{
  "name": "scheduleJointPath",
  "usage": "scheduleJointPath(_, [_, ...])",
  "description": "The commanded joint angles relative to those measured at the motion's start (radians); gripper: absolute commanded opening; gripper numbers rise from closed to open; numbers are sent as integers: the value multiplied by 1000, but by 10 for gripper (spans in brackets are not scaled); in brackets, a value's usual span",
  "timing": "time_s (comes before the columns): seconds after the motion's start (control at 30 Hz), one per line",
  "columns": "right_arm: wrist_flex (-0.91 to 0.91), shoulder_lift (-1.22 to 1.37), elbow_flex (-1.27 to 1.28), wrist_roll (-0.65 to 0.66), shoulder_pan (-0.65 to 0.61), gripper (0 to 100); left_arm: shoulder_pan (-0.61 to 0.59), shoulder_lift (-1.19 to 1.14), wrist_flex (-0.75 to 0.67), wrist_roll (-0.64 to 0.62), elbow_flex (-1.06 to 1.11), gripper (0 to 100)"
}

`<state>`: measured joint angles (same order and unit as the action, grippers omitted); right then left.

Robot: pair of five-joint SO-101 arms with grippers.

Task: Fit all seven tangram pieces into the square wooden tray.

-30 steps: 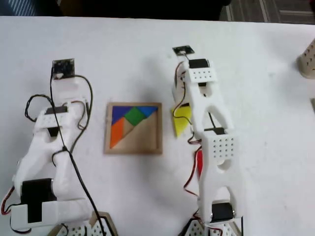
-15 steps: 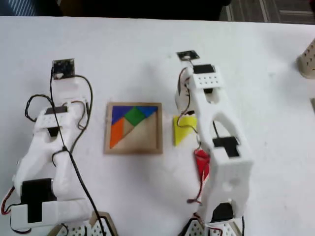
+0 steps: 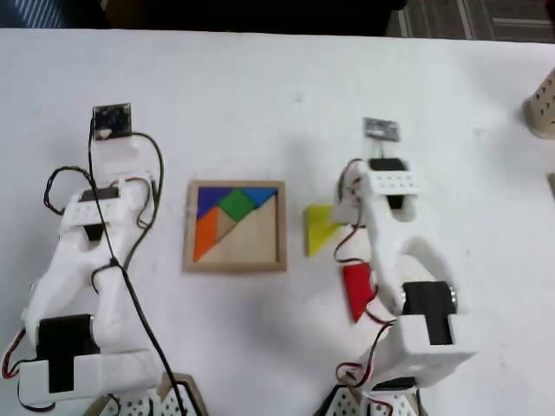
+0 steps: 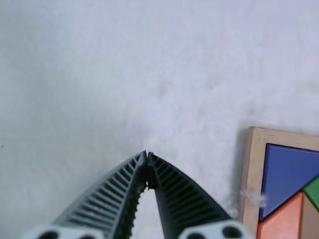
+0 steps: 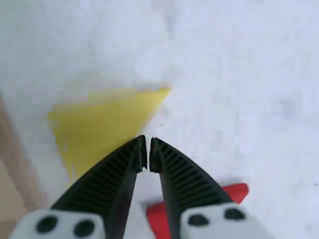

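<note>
High view: square wooden tray (image 3: 234, 268) is noted partly filled with fitted pieces (image 3: 236, 203); yellow piece (image 3: 319, 227) and red piece (image 3: 356, 290) are seen on the surface (image 3: 260, 104) beside it. Right wrist view: right gripper (image 5: 147, 144) is seen low over the yellow piece, fingers (image 5: 124, 167) clenched, nothing held. Left wrist view: left gripper (image 4: 147, 157) is recorded clenched and empty over bare surface near a tray corner, arm folded.

White table (image 3: 260, 95), matte top, spans most of the high view. Directly on it:

- Square wooden tray (image 3: 234, 265), approx. mid-table, lying flat.
- Yellow triangle (image 3: 319, 227), flat, just beside the tray's right rim w/ a thin gap, not touching.
- Red piece (image 3: 356, 290), near the yellow one but apart, closer to the table's near edge, partly under an arm.
- Beige perforated object (image 3: 542, 108), at the right edge, well apart from the rest.
</note>
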<state>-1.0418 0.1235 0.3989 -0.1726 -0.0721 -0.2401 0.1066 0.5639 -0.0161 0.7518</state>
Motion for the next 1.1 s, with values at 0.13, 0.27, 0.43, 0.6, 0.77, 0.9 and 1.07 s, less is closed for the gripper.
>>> scheduleJointPath(0.13, [67,183,-152,60,47,21,-4,7,-20,12,-3,24])
scheduleJointPath(0.27, [-21,305,-350,55,44,19,-4,7,-20,12,-3,24])
scheduleJointPath(0.43, [-42,433,-582,55,39,18,-4,7,-20,12,-3,24])
scheduleJointPath(0.6, [-84,559,-747,64,-16,18,-4,7,-20,12,-5,24])
scheduleJointPath(0.77, [-265,618,-907,83,-42,18,-4,7,-20,12,-6,24])
scheduleJointPath(0.9, [-404,593,-1026,98,24,18,-4,7,-20,12,-8,24])
scheduleJointPath(1.07, [-506,541,-990,64,93,17,-4,7,-20,12,-8,24])
